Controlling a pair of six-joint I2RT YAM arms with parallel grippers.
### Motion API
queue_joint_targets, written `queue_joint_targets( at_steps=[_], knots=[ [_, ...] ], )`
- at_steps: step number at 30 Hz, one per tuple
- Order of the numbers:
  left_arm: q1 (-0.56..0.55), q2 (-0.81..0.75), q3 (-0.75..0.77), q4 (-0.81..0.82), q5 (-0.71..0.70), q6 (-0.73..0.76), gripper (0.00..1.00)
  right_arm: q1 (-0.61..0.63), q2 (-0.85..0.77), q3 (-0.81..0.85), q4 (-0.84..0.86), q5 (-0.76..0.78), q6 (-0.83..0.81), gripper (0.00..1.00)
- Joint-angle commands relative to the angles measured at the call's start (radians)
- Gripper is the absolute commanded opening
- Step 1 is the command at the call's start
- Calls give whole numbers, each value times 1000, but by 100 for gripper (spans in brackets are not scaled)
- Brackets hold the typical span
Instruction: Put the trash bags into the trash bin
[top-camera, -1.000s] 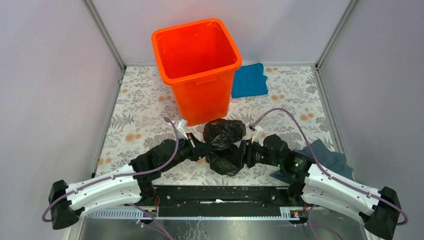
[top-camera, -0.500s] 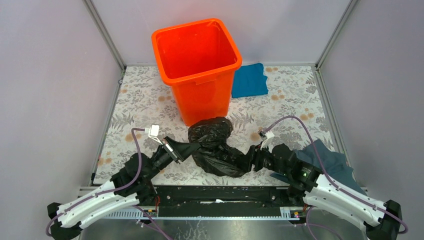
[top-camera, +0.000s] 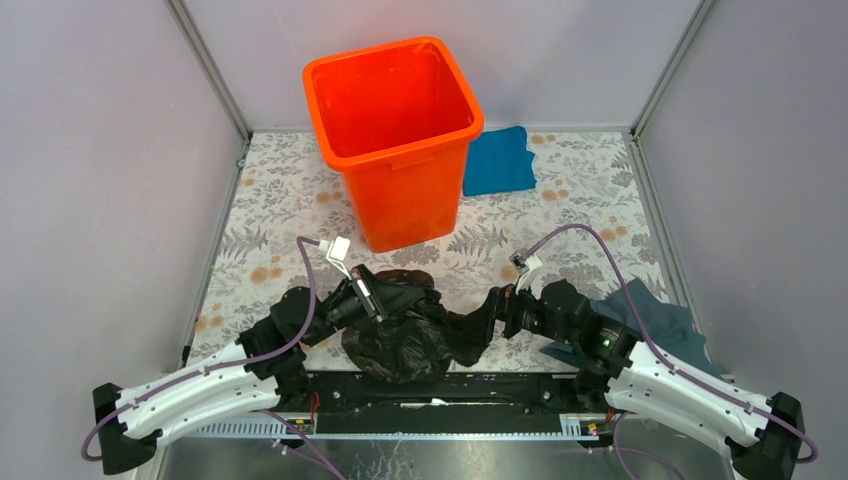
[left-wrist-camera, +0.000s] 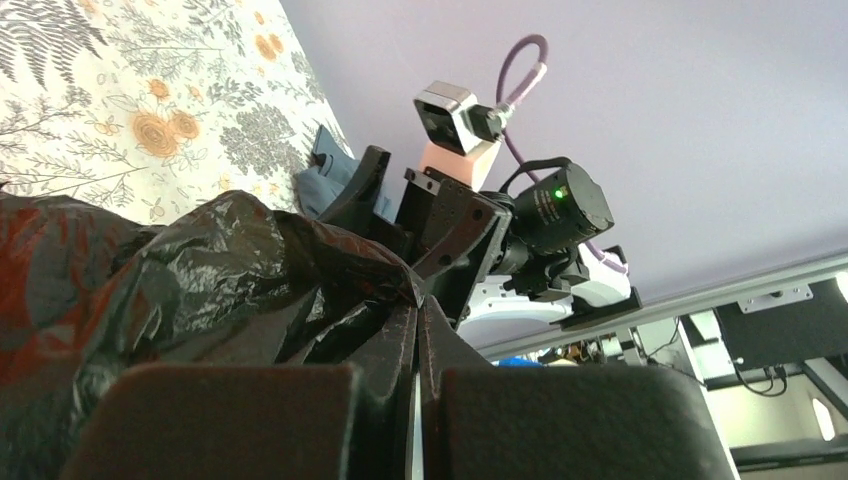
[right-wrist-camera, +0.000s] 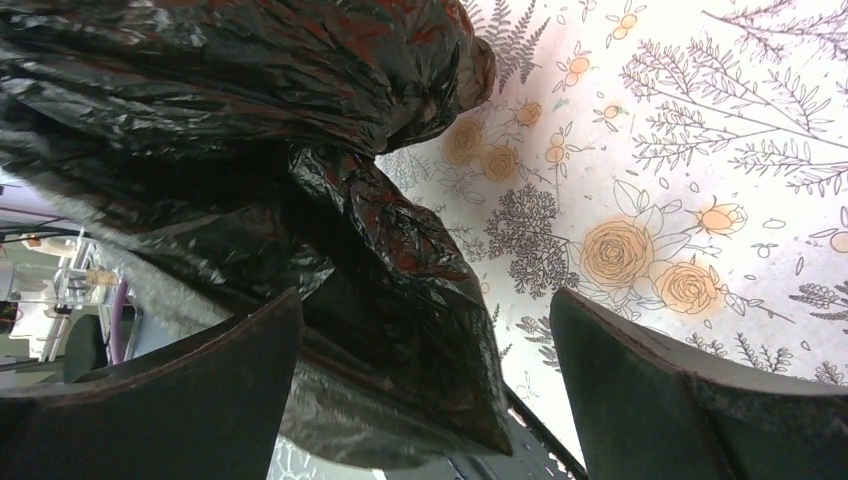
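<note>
Trash bag (top-camera: 400, 325) held above table (top-camera: 580, 190) just in front of orange bin (top-camera: 405, 195); bin empty. Left tool (top-camera: 385, 300) pinches bag film; right tool (top-camera: 482, 318) spread, not gripping. Drop not done.

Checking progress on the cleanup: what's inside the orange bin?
Nothing shows inside the trash bin: only bare orange inner walls and floor. The floor strip behind its near wall is hidden. The trash bag hangs above the table, pinched by the left gripper.
</note>
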Motion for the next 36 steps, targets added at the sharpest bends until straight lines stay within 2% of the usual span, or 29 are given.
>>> queue_joint_targets(
  at_steps=[1,6,9,12,14,15,17,19,20,24,29,31,33,36],
  knots=[
    [4,37,82,74,75,55,0,1,38,1,63,8,24,100],
    [4,81,145,-15,61,101,0,1,106,11,126,-83,8,100],
    [4,96,165,-41,57,124,0,0,180,6,139,-75,17,97],
    [4,102,183,-49,60,154,0,0,289,-59,294,-86,91,86],
    [3,113,213,-94,62,193,0,1,340,-45,306,-92,79,75],
    [4,119,235,-140,52,215,0,0,346,-20,274,-75,62,65],
    [4,124,276,-247,0,250,0,1,315,27,202,-12,19,35],
    [3,107,280,-324,-59,267,0,0,250,66,127,74,-17,16],
    [3,89,264,-345,-81,269,0,1,219,83,93,130,-32,11],
    [4,-27,153,-372,-146,228,0,0,112,135,-13,287,-122,0],
    [4,-141,-9,-300,-130,146,1,1,25,177,-17,405,-255,0],
    [4,-141,-35,-276,-116,134,8,1,8,191,9,394,-320,0],
    [4,-118,-23,-290,-113,143,23,1,9,213,7,385,-376,0],
    [4,-44,80,-368,-111,209,59,1,39,273,-72,382,-482,0]
  ],
)
